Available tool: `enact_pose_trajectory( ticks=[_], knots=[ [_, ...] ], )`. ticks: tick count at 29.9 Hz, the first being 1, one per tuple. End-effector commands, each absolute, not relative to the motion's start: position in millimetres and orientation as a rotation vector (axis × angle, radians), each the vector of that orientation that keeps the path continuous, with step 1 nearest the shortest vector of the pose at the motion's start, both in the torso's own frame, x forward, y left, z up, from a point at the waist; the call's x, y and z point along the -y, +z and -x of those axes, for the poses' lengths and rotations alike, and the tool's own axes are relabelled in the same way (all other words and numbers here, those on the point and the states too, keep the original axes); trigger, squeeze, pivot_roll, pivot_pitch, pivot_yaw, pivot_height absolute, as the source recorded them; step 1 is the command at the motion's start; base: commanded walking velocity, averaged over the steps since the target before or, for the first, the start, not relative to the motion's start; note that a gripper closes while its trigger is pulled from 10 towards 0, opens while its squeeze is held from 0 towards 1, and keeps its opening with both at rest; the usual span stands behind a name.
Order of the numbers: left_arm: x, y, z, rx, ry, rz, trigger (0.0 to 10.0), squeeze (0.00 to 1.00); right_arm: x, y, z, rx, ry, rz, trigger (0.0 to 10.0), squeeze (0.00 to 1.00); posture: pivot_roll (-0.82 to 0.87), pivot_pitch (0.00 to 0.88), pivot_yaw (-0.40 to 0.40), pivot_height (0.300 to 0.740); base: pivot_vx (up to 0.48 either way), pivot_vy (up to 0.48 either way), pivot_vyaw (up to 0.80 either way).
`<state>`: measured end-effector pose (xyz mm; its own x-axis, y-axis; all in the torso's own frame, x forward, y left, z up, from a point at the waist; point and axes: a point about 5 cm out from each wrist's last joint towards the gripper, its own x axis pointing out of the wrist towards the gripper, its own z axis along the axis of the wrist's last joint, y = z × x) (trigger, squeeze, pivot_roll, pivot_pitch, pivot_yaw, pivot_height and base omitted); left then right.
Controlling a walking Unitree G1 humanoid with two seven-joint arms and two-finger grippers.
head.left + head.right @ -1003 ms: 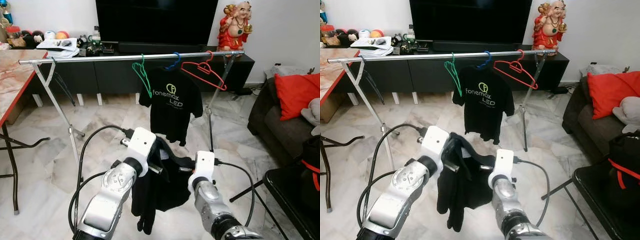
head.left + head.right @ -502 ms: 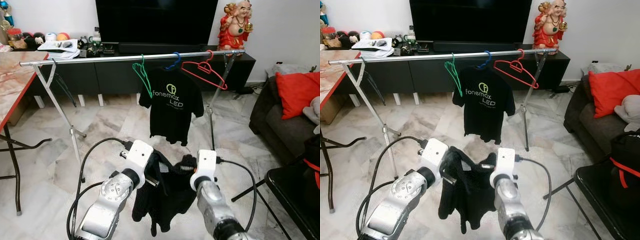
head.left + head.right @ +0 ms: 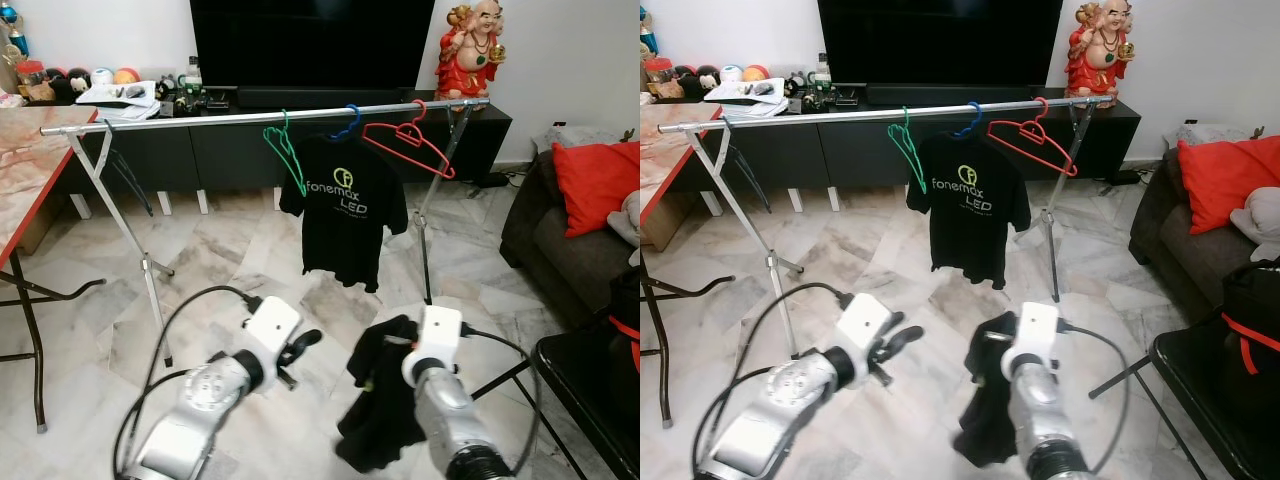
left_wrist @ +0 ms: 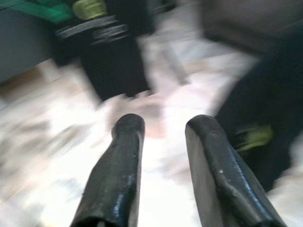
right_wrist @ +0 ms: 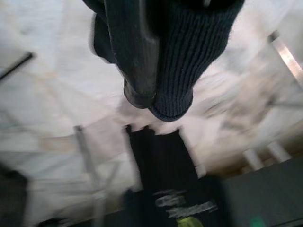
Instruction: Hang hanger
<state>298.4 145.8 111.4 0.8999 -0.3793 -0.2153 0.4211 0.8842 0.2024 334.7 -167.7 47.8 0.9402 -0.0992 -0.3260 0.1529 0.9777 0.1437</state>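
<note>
A black garment (image 3: 380, 410) hangs bunched from my right gripper (image 3: 396, 342), which is shut on its top edge; a yellow-green bit (image 3: 368, 383) peeks out of the folds. In the right wrist view the dark knit cloth (image 5: 189, 61) wraps over one finger (image 5: 135, 52). My left gripper (image 3: 303, 344) is open and holds nothing, a hand's width left of the garment; its fingers (image 4: 125, 156) stand apart. Ahead runs the silver rail (image 3: 200, 117) with a green hanger (image 3: 286, 152), a blue hanger (image 3: 347, 122) carrying a black printed T-shirt (image 3: 343, 205), and a red hanger (image 3: 410, 146).
The rack's legs (image 3: 148, 268) stand on the marble floor. A red-edged table (image 3: 25, 170) is on the left. A dark sofa with a red cushion (image 3: 595, 185) and a black stand (image 3: 590, 385) are on the right. The TV console (image 3: 230, 150) sits behind the rail.
My left gripper has let go of the black garment and drawn away to the left. The right gripper now carries the garment alone, shifted to the right.
</note>
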Motion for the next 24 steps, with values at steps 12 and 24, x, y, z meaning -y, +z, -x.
enact_pose_trajectory(
  ticks=[12, 24],
  knots=[
    [-243, 5, -262, -0.526, 0.051, -0.162, 10.0, 0.00, 254, 30, -307, -0.403, -0.377, -0.156, 0.0, 0.00, 0.09, 0.000, -0.020, 0.740, 0.000, 0.000, 0.00],
    [-256, -52, -207, -0.818, 0.186, -0.038, 10.0, 0.00, 258, -25, -250, -0.635, -0.385, -0.142, 0.0, 0.00, 0.07, 0.000, -0.037, 0.740, 0.000, 0.000, 0.00]
  ],
)
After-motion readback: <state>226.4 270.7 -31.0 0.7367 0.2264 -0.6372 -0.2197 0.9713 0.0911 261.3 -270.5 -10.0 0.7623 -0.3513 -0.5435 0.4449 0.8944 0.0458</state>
